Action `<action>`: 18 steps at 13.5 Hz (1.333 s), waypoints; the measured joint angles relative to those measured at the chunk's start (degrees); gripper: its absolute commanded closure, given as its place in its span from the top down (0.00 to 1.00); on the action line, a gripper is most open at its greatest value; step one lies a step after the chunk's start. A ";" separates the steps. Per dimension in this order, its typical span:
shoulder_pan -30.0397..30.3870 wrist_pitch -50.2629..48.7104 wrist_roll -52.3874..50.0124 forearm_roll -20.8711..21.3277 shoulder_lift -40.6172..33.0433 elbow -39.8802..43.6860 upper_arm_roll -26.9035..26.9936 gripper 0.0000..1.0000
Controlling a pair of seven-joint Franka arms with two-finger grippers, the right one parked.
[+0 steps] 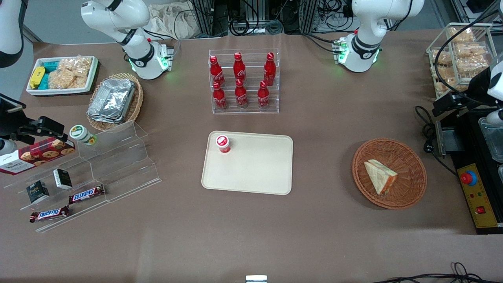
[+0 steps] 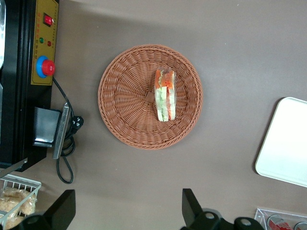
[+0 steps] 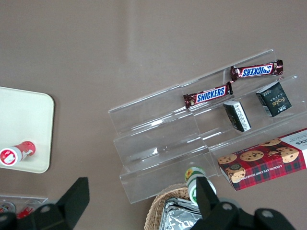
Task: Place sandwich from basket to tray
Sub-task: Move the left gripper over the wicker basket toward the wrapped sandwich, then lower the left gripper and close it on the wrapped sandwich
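Nearby, open gripper (image 2: 125, 211) above table; red-capped cup (image 1: 223, 143) on tray (image 1: 255, 169).

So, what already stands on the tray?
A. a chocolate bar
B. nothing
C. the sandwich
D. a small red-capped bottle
D: a small red-capped bottle stands in a corner of the tray, while the sandwich lies in the basket; the gripper hangs above the table beside the basket, jaws open.
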 measured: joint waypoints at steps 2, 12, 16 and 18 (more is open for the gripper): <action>-0.08 0.01 0.00 0.00 0.09 0.02 0.00 1.00; 0.96 6.28 -1.31 -3.26 8.83 -0.78 0.90 1.00; 2.38 15.53 -1.32 -6.69 18.64 -1.15 1.14 1.00; 2.30 20.73 -1.32 -8.54 22.99 -1.38 1.01 1.00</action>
